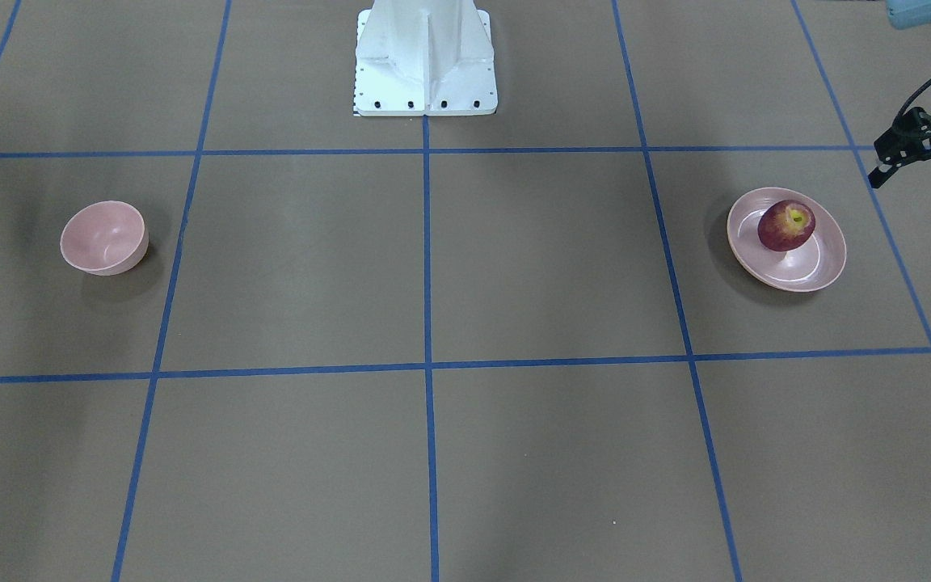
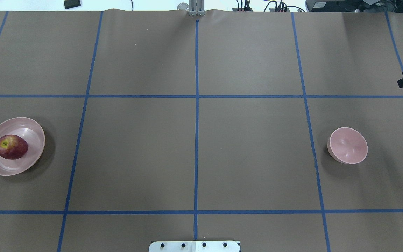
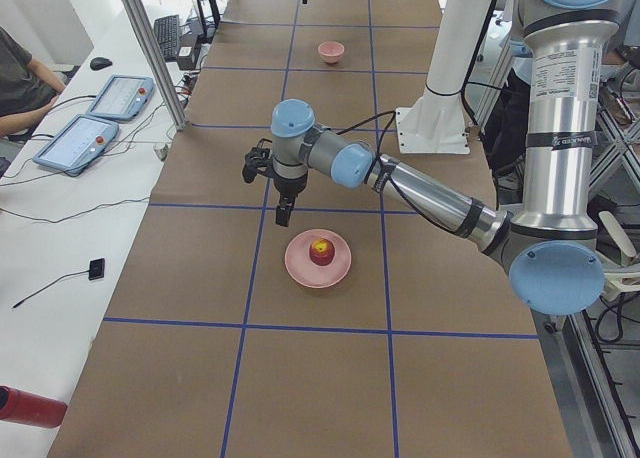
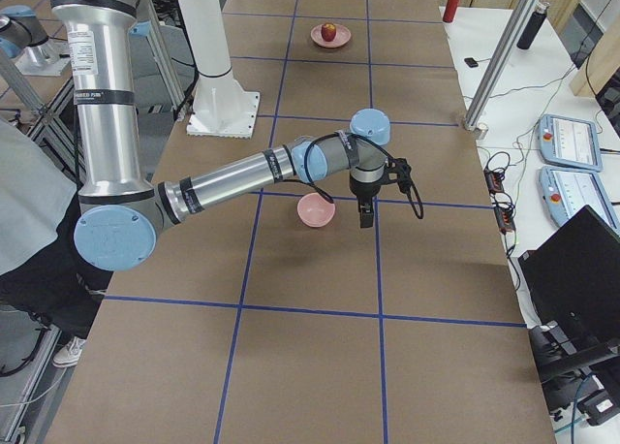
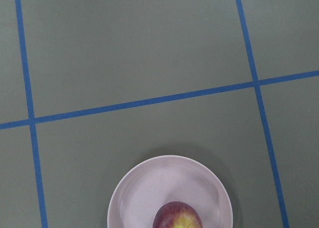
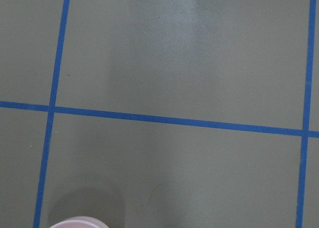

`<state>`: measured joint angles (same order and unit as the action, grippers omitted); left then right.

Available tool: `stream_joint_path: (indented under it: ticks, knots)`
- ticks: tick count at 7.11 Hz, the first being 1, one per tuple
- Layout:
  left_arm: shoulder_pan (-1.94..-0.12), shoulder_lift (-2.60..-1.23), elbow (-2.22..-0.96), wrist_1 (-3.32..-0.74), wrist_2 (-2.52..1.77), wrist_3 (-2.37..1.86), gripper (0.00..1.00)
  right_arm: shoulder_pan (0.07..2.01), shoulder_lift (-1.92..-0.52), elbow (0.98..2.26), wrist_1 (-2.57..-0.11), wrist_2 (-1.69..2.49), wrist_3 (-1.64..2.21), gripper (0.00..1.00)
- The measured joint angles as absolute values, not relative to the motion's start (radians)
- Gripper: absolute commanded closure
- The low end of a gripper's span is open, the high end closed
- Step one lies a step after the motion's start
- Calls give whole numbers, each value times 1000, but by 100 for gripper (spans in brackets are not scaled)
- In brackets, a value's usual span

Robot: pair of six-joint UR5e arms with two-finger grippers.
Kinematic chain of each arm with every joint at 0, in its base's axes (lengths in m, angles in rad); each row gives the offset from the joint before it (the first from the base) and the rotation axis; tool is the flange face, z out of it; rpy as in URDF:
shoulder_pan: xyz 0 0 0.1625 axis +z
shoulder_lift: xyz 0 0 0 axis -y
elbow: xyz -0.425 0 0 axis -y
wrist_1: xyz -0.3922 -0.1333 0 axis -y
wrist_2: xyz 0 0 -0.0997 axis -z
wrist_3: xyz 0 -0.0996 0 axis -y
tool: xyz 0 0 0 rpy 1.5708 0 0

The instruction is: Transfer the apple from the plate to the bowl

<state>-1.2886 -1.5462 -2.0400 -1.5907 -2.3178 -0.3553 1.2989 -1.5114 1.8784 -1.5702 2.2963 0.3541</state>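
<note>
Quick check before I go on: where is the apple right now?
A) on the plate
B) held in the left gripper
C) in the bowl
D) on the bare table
A: the apple rests on the plate, stem end up, while the bowl stands empty and far from it.

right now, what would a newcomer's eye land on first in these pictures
The dark red apple stands out most, sitting on the pink plate at the robot's left end of the table. At the far right end the pink bowl sits empty. The left claw hangs open near the plate, touching nothing.
</note>
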Motion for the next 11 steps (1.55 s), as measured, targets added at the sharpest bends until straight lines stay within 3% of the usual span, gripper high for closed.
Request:
stream_joint_path:
  ticks: [8,11]
  knots:
    - [-1288,-1545,-2042,-1588,-2314,-353,2,1279,-1539,1906,-1556,2346,355,0]
    - [-1282,-1546,-2021,-1589,-2310,-355,2,1118,-1610,1876,-1386,2345,498,0]
